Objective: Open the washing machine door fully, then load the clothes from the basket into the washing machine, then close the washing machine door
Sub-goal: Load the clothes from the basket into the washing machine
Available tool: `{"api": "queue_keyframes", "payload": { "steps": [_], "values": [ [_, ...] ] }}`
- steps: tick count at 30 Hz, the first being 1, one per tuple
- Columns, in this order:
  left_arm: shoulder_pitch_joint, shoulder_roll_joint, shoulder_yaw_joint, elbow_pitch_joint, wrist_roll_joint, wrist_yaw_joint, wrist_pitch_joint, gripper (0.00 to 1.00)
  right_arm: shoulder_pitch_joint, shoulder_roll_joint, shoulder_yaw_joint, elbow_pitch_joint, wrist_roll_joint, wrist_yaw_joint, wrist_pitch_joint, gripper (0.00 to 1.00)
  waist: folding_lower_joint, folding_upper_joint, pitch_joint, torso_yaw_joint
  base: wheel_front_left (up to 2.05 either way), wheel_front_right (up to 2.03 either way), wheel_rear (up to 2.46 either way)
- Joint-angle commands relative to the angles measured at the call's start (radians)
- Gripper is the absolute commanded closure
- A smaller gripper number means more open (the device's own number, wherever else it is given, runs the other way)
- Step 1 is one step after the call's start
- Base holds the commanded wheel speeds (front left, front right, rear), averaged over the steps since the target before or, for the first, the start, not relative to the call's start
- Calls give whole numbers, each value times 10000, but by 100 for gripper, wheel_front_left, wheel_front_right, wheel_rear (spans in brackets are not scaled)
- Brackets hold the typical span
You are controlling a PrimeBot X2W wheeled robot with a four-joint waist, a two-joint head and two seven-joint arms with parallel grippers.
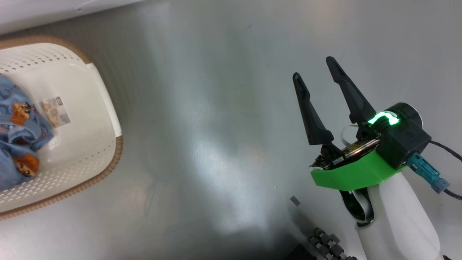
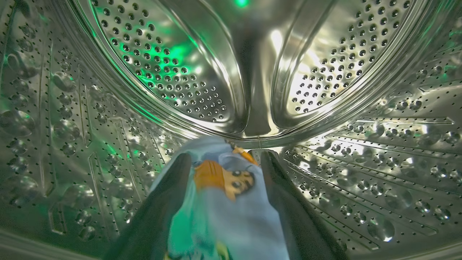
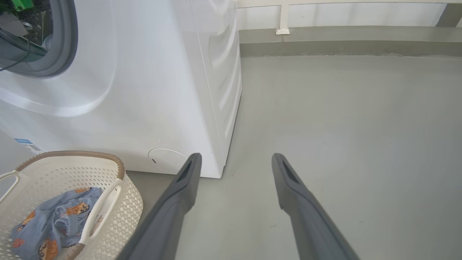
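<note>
While the right gripper (image 1: 313, 68) hangs over the floor (image 1: 216, 108), jaws released and empty, the basket (image 1: 108, 108) holding clothes (image 1: 18, 122) sits well off their left side.

Left wrist: left gripper (image 2: 225, 155) deep in the drum (image 2: 162, 72), jaws spread. One garment (image 2: 223, 209) lies between them, lengthwise, apparently loose.

Right wrist: basket low-left of the jaws, beside the washing machine (image 3: 144, 90). Left arm looks nearer for the next pick.

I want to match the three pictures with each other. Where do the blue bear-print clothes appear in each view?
Head view: clothes at the left edge, inside the basket.
Left wrist view: one garment at bottom centre, between the fingers of the left pincer, inside the steel drum.
Right wrist view: clothes at lower left, inside the basket.
Shared landmark: the cream basket, in the head and right wrist views.
</note>
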Motion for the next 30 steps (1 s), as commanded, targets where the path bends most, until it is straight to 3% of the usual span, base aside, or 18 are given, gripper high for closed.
{"api": "queue_keyframes", "payload": {
  "steps": [1,11,16,24,30],
  "values": [
    [218,376,-48,-162,-21,-113,-188,0,242,51,163,-165,-7,62,-47,0,0,-1,-125,77,0,0,0],
    [1996,-1,-111,-219,-210,-140,-1491,0,611,51,-145,42,-205,62,-47,0,0,-1,-1112,494,0,0,0],
    [3681,-64,99,-1022,-342,37,-1936,0,916,51,-258,170,-285,62,-47,0,0,-1,-1835,645,0,0,0],
    [7639,-325,935,-4966,-383,956,-2005,0,1562,51,-552,357,-453,62,-47,0,0,-1,-2972,1047,0,0,0],
    [10916,-719,1362,-8159,-342,1879,-2007,0,2038,51,-810,465,-619,62,-47,0,0,-1,-3781,1393,0,0,0]
  ]
}}
